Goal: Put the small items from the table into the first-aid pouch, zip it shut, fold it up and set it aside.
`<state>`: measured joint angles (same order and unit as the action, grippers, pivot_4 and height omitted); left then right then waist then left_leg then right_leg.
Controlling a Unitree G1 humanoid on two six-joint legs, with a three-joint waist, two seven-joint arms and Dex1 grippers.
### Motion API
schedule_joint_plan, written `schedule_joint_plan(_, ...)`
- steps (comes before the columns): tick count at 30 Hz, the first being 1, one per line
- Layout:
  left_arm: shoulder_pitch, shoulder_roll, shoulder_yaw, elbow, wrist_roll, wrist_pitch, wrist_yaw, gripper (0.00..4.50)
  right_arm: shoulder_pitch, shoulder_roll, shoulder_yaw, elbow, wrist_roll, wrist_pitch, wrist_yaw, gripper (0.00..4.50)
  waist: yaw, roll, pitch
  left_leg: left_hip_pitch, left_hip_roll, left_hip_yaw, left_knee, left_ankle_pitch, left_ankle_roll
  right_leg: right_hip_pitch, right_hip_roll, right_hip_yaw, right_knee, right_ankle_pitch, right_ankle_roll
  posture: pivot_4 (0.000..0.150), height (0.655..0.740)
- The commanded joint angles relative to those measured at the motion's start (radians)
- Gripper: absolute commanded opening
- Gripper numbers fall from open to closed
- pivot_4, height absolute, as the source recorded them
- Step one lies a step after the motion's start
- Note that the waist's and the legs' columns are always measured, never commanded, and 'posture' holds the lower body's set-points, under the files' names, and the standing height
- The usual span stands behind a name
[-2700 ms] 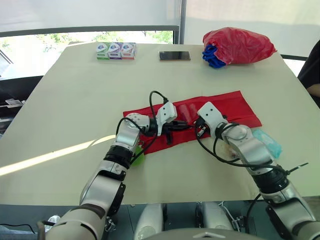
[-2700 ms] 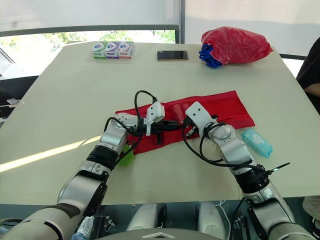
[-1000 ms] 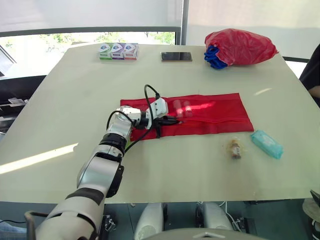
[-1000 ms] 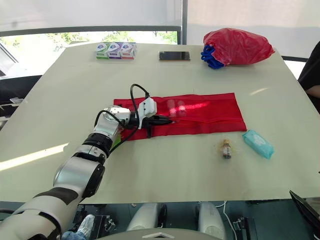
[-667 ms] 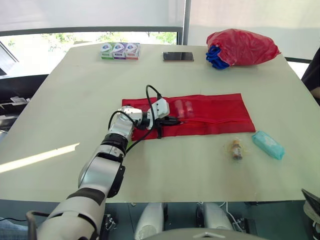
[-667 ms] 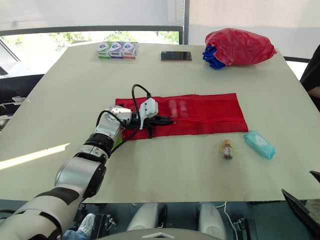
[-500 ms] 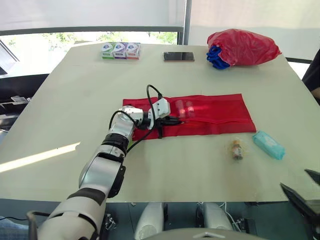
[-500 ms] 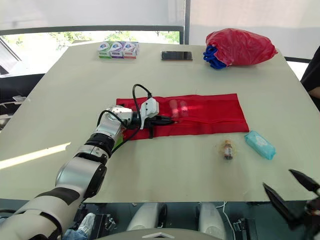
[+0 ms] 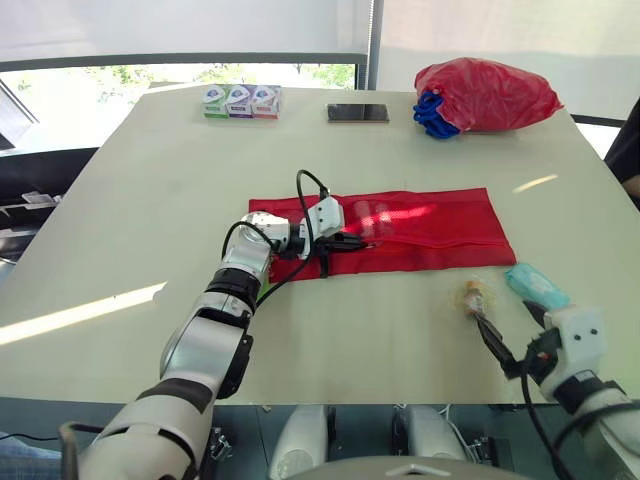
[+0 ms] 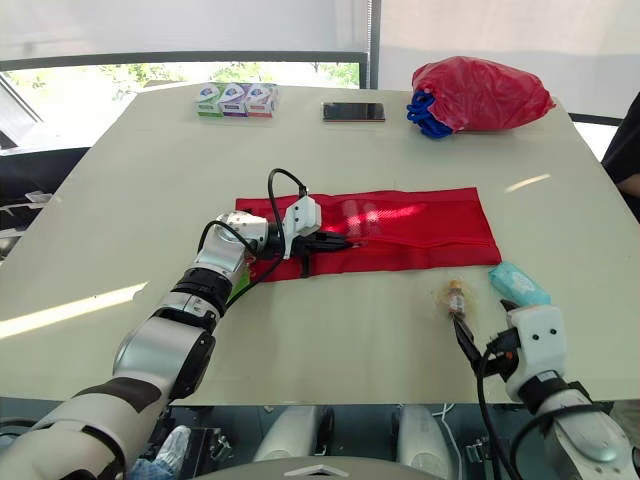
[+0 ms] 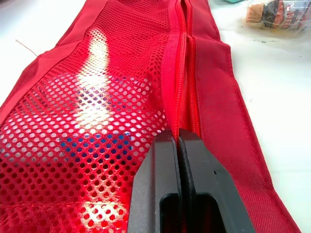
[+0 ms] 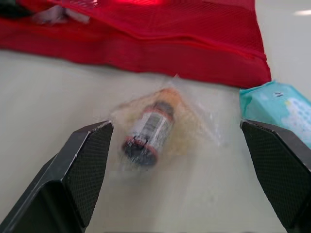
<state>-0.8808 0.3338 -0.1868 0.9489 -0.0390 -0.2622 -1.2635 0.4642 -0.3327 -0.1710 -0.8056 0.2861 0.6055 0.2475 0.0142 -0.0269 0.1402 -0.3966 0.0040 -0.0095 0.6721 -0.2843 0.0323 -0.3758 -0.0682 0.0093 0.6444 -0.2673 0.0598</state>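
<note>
Your red pouch (image 9: 400,232) lies flat in the middle of the table (image 9: 150,180). Your left gripper (image 9: 352,240) rests on its zip line, with both fingers pressed tight together. You cannot tell if a bit of the zip is caught between them. The little bottle (image 9: 472,296) in its clear bag lies on the table at 4 o'clock from the pouch. The teal wipes pack (image 9: 535,285) is just beside it at 3 o'clock. Your right gripper (image 12: 176,127) is at 4 o'clock from the bottle. Its fingers are spread wide and hold nothing. Far off at 12 o'clock sit three small boxes (image 9: 239,101), a phone (image 9: 357,113) and a red bag (image 9: 485,93).
</note>
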Motion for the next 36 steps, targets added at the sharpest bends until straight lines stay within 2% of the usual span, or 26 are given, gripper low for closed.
schedule_joint_plan(1,-0.012,-0.002,0.005,-0.035,-0.001,-0.005,-0.012,0.0,-0.03,0.022,0.043,-0.004,-0.007,0.05,-0.039,4.48,0.0,0.0,0.0,0.0,0.0,0.0,0.0,0.0,0.0,0.0,0.0,0.0,0.0,0.0,0.0,0.15,0.74)
schedule_joint_plan(9,-0.028,-0.012,0.006,-0.012,0.007,-0.016,-0.004,0.0,-0.094,0.04,0.137,0.054,-0.06,0.078,-0.075,4.48,-0.001,0.0,0.0,0.0,0.0,0.0,0.0,0.0,0.0,0.0,0.0,0.0,0.0,0.0,0.0,0.15,0.74)
schedule_joint_plan(10,-0.028,-0.013,0.006,-0.011,0.008,-0.018,-0.004,0.0,-0.099,0.044,0.142,0.064,-0.07,0.074,-0.083,3.97,-0.001,0.0,0.0,0.0,0.0,0.0,0.0,0.0,0.0,0.0,0.0,0.0,0.0,0.0,0.0,0.15,0.74)
schedule_joint_plan(11,-0.028,-0.013,0.007,-0.01,0.008,-0.019,-0.004,0.0,-0.104,0.047,0.145,0.071,-0.078,0.07,-0.088,3.71,-0.001,0.0,0.0,0.0,0.0,0.0,0.0,0.0,0.0,0.0,0.0,0.0,0.0,0.0,0.0,0.15,0.74)
schedule_joint_plan(14,-0.028,-0.013,0.009,-0.007,0.009,-0.022,-0.002,0.0,-0.11,0.049,0.148,0.083,-0.089,0.064,-0.089,2.2,-0.003,0.0,0.0,0.0,0.0,0.0,0.0,0.0,0.0,0.0,0.0,0.0,0.0,0.0,0.0,0.15,0.74)
schedule_joint_plan(15,-0.028,-0.014,0.009,-0.007,0.009,-0.023,-0.001,0.0,-0.112,0.045,0.146,0.087,-0.097,0.062,-0.089,1.92,-0.003,0.0,0.0,0.0,0.0,0.0,0.0,0.0,0.0,0.0,0.0,0.0,0.001,0.0,0.0,0.15,0.74)
schedule_joint_plan(16,-0.028,-0.014,0.01,-0.007,0.009,-0.023,0.0,0.0,-0.114,0.039,0.144,0.089,-0.103,0.057,-0.085,1.34,-0.003,0.0,0.0,0.0,0.0,0.0,0.0,0.0,0.0,0.0,0.0,0.0,0.001,0.0,0.0,0.15,0.74)
schedule_joint_plan(19,-0.025,-0.015,0.01,-0.009,0.008,-0.026,0.001,0.0,-0.125,0.02,0.126,0.072,-0.103,0.06,-0.069,0.88,-0.002,0.0,0.0,0.0,0.0,0.0,0.0,0.0,0.0,0.0,0.0,0.0,0.001,0.0,0.0,0.15,0.74)
schedule_joint_plan(24,-0.021,-0.018,0.01,-0.015,0.006,-0.029,0.002,0.0,-0.194,-0.059,0.139,0.033,-0.07,0.107,0.009,0.88,-0.004,0.0,0.0,0.0,0.0,0.0,0.0,0.0,0.0,0.0,0.0,0.0,0.001,0.0,0.0,0.15,0.74)
schedule_joint_plan(30,-0.005,-0.028,0.005,-0.043,0.001,-0.022,-0.009,0.0,-0.344,-0.13,0.226,0.025,-0.013,0.244,0.094,0.88,-0.004,0.0,0.0,0.0,0.0,-0.001,0.0,0.0,0.0,0.0,0.001,0.0,0.001,0.0,0.0,0.15,0.74)
schedule_joint_plan(36,0.025,-0.04,0.006,-0.1,-0.014,0.004,-0.013,0.0,-0.469,-0.11,0.309,0.118,-0.031,0.314,0.069,0.88,-0.004,0.0,0.0,0.0,0.0,0.0,0.001,0.0,0.0,0.0,0.001,0.0,0.001,0.0,0.0,0.15,0.74)
